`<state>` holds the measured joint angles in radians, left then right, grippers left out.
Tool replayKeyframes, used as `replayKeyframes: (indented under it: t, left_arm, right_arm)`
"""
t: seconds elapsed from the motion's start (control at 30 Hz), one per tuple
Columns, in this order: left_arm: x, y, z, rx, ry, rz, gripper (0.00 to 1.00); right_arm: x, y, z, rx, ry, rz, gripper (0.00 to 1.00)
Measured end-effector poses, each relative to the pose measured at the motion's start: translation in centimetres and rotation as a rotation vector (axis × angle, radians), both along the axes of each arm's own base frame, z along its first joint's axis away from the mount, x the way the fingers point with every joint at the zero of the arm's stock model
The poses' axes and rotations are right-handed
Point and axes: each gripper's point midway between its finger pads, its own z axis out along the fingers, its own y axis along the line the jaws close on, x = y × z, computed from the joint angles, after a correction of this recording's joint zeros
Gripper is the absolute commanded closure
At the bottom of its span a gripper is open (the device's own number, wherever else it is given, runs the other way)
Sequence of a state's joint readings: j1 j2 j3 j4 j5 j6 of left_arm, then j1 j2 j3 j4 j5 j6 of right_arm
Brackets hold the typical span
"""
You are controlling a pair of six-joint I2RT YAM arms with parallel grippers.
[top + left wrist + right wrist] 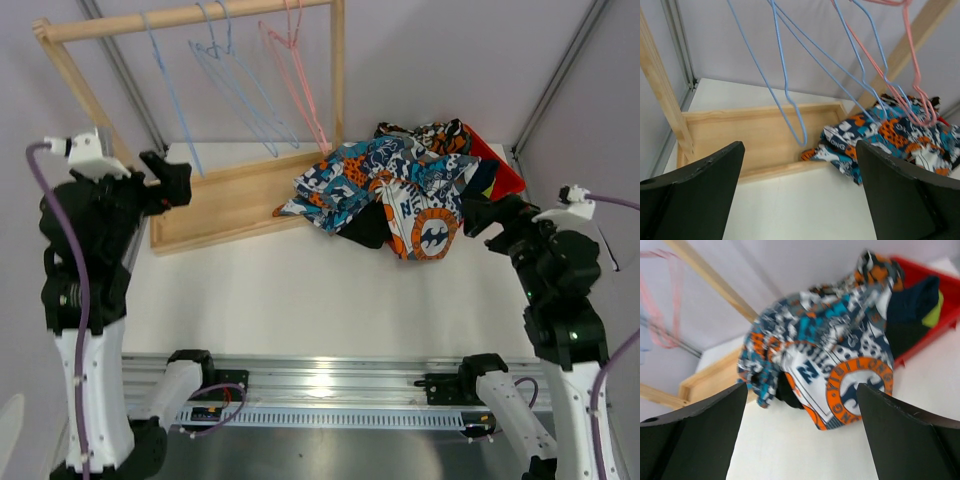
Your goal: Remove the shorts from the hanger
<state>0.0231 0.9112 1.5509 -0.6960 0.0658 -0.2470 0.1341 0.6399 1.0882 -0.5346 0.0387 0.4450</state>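
The blue-orange-white patterned shorts (385, 185) lie in a crumpled heap on the white table, off the hangers, partly over the rack's wooden base (225, 205) and against a red bin (500, 170). Blue hangers (235, 85) and a pink hanger (300, 75) hang bare from the wooden rod. My left gripper (172, 180) hovers open over the left end of the base, empty. The left wrist view shows the blue hangers (785, 75), the pink hanger (912, 80) and the shorts (880, 140). My right gripper (478, 215) is open and empty, just right of the shorts (825, 360).
The red bin (922, 282) at the back right holds dark navy shorts (912, 297) and a bit of lime green fabric (932, 315). The rack's upright posts (338, 70) stand at the back. Bare white table (320, 290) lies between the arms.
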Motion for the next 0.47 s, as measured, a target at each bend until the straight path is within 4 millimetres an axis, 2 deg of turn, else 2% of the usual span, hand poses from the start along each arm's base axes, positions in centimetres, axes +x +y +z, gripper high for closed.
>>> replayKeyframes:
  t: [0.17,0.27,0.37,0.47]
  left_arm:
    - [-6.7,-1.2,-0.5,-0.006,-0.087,-0.058,0.01]
    - [-9.2,-1.5,-0.7,-0.003,-0.135,-0.075,0.01]
    - [-10.0,-1.6,-2.6,-0.004,-0.123,-0.078,0.01]
    - [-9.5,-1.6,-4.9,-0.007,-0.063,-0.077,0.01]
  right_arm:
    - [-6.0,0.2,7.7,-0.017,-0.205,0.065,0.01]
    - [-9.2,0.2,11.3,-0.016,-0.309,0.091,0.01]
    - [-10.7,0.5,12.4,-0.019,-0.341,0.115,0.01]
    - [-10.8,0.7,11.7,-0.022,-0.310,0.131,0.00]
